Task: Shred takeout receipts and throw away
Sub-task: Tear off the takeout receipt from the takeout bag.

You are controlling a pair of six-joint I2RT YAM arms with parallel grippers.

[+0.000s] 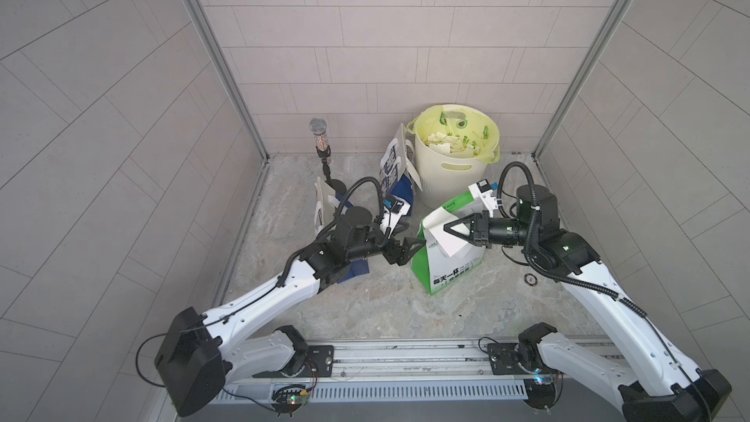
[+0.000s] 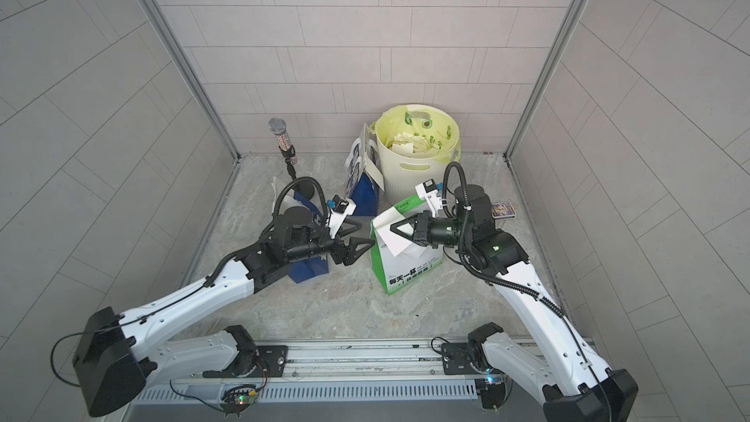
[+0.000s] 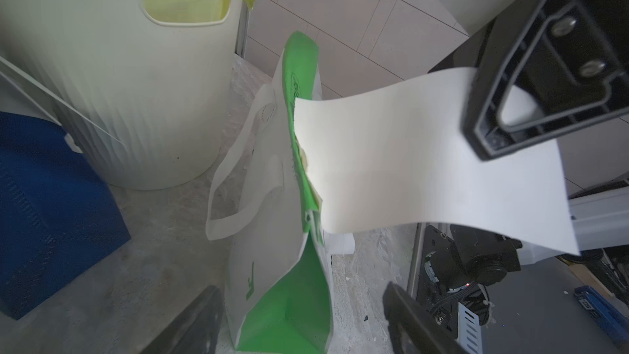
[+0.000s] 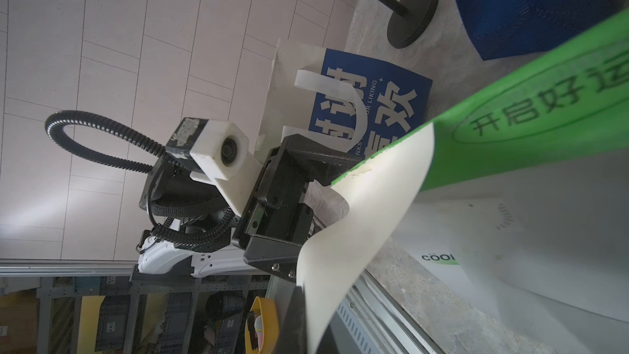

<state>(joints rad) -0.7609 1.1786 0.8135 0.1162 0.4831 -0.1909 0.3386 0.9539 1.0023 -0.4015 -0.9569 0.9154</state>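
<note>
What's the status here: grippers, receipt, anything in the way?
Right gripper shut on receipt. Left gripper open, empty, at edge of green-and-white bag. Receipt whole, far end on bag's rim. Bin behind bag, nothing between.

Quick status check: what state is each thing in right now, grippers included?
Right gripper: shut on the receipt.
Left gripper: open, holding nothing, beside the green-and-white bag.
Receipt: curled, one edge at the bag's top.
Green-and-white bag: upright.
Bin: lined, holding paper scraps.
Microphone: upright on stand.

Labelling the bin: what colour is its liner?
Liner is pale yellow-green, clearest in a top view.
</note>
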